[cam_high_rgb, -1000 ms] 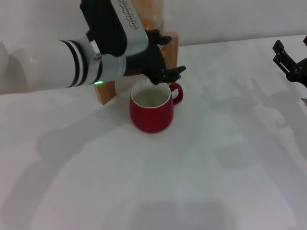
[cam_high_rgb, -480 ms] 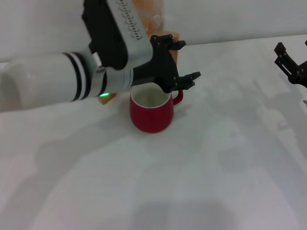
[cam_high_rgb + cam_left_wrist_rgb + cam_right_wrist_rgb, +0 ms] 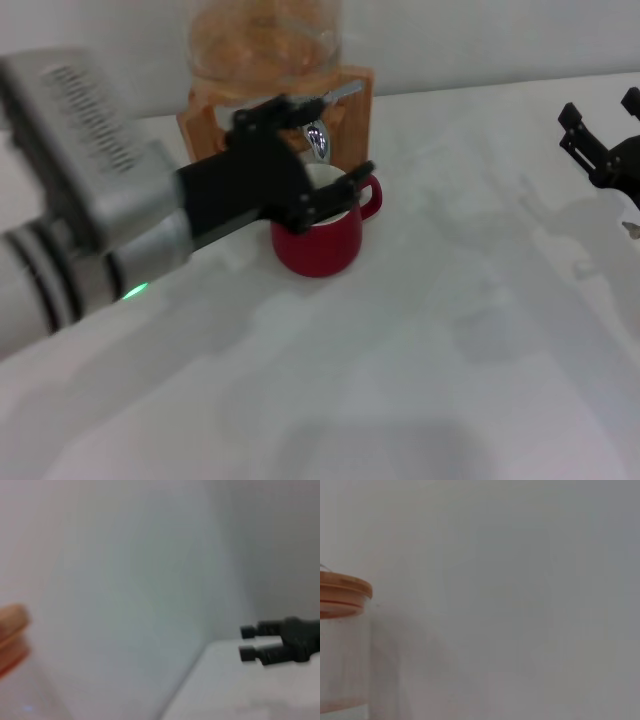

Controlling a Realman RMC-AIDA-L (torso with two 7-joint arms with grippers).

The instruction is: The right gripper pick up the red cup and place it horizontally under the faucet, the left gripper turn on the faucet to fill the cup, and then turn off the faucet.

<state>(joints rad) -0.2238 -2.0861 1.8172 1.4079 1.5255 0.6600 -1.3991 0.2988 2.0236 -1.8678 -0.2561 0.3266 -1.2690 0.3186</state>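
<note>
The red cup (image 3: 322, 240) stands upright on the white table, its handle to the right, directly below the faucet (image 3: 318, 142). The chrome faucet projects from a glass jar (image 3: 265, 40) in a wooden stand (image 3: 203, 122). My left gripper (image 3: 338, 138) is open beside the faucet and just above the cup's rim. One finger reaches toward the lever and the other lies across the cup's mouth. It holds nothing. My right gripper (image 3: 598, 108) is open and empty at the far right edge, well away from the cup. It also shows in the left wrist view (image 3: 245, 641).
The table (image 3: 450, 330) is white, with a pale wall behind it. The left arm's grey ribbed housing (image 3: 90, 190) fills the left foreground. The right wrist view shows the jar's orange lid (image 3: 340, 592) against the wall.
My left arm has swung back and up toward the near left, uncovering the faucet and jar. Its open claw now sits higher over the cup. The cup has not moved.
</note>
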